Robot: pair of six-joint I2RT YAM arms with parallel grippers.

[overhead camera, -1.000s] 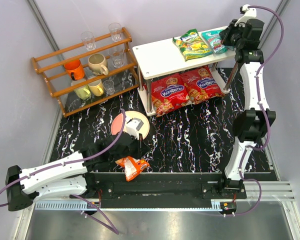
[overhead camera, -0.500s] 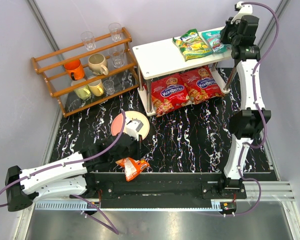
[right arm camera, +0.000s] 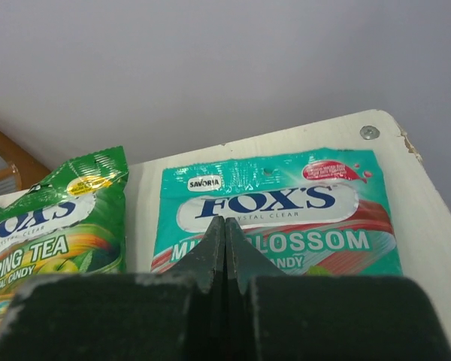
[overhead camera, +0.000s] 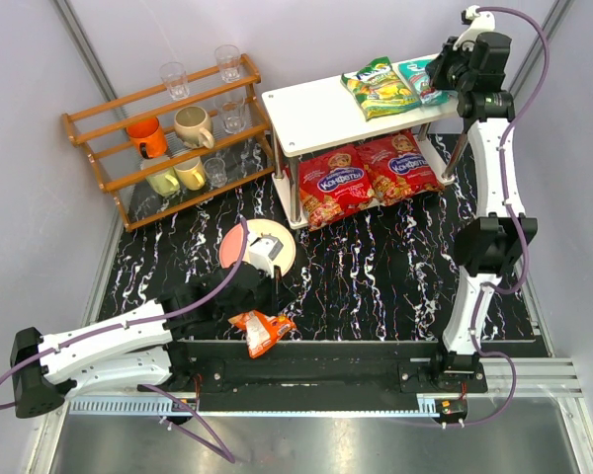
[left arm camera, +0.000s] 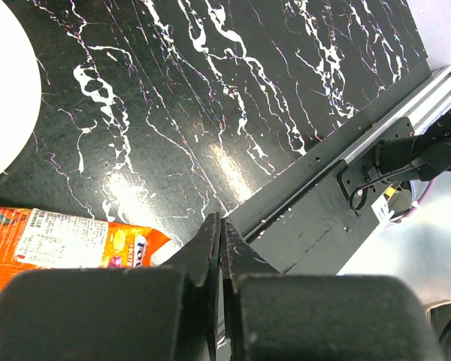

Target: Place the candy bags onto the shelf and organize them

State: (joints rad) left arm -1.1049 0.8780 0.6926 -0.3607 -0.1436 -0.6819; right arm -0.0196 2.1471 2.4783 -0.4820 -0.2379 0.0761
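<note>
Left hand: the left hand [left arm camera: 220, 226] is pressing its two fingers flat together with nothing between them, hanging low over the near edge of the worktop [overhead camera: 376, 267], its tips pointing toward the black mounting rail [left arm camera: 301, 226].
Orange bag: the orange bag [overhead camera: 260, 331] is lying flat at the near edge of the worktop, left of centre, its end just beside the left hand's fingers; whether they are touching cannot be told.
Right hand: the right hand [right arm camera: 225, 226] is reaching to the far right with its fingers closed tight on nothing, hovering at the near edge of the teal bag [right arm camera: 286, 214]; contact with the packet cannot be told.
Teal bag: it is lying face up at the right end of the top tier of the shelf [overhead camera: 306, 104], close to the far right corner.
Yellow-green bag: the yellow-green bag [overhead camera: 379, 89] is lying face up on the same tier, just left of the teal one.
Red bags: the two red bags [overhead camera: 334, 185] are lying side by side on the lower tier, their near ends sticking out past its front edge.
Shelf: it is standing on the far right part of the worktop.
Wooden rack: the wooden rack [overhead camera: 128, 100] is standing at the far left, carrying mugs [overhead camera: 193, 125] and glasses [overhead camera: 174, 79].
Plate: a round plate [overhead camera: 233, 247] is lying mid-worktop, partly hidden under the left arm's wrist.
</note>
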